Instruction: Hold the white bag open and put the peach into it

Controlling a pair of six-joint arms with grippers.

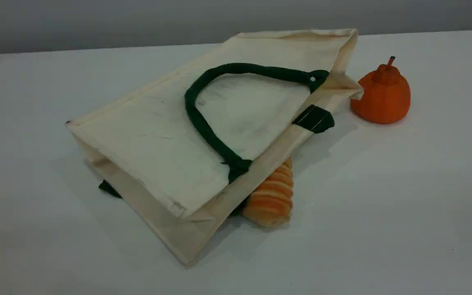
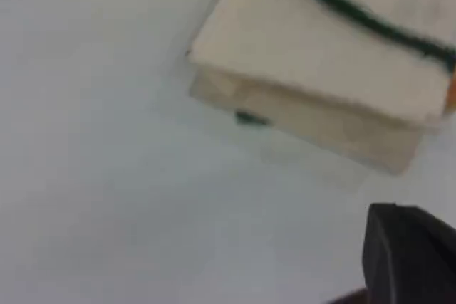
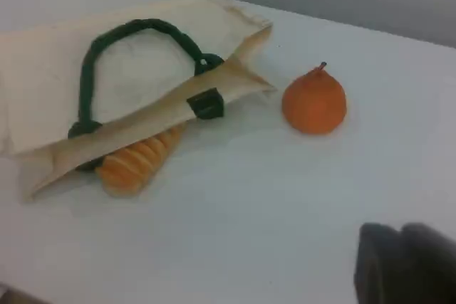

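Note:
The white bag (image 1: pixel 150 135) lies flat on its side on the table, one dark green rope handle (image 1: pixel 203 123) resting on its upper face. Its mouth faces right and stands slightly agape. The peach stands right of the bag. Neither arm appears in the scene view. My left gripper (image 2: pixel 410 254) is a dark tip at the bottom right of its wrist view, held above bare table a little way off the bag's (image 2: pixel 313 48) bottom corner. My right gripper (image 3: pixel 402 261) hovers well clear of the bag (image 3: pixel 43 69), over the table near the front. Both are shut.
A ridged golden bread roll (image 1: pixel 273 196) pokes out from under the bag's mouth edge. The orange pear-shaped peach (image 1: pixel 383 96) with a stem stands just right of the bag's far corner. A grey wall runs behind the white table (image 1: pixel 404 205).

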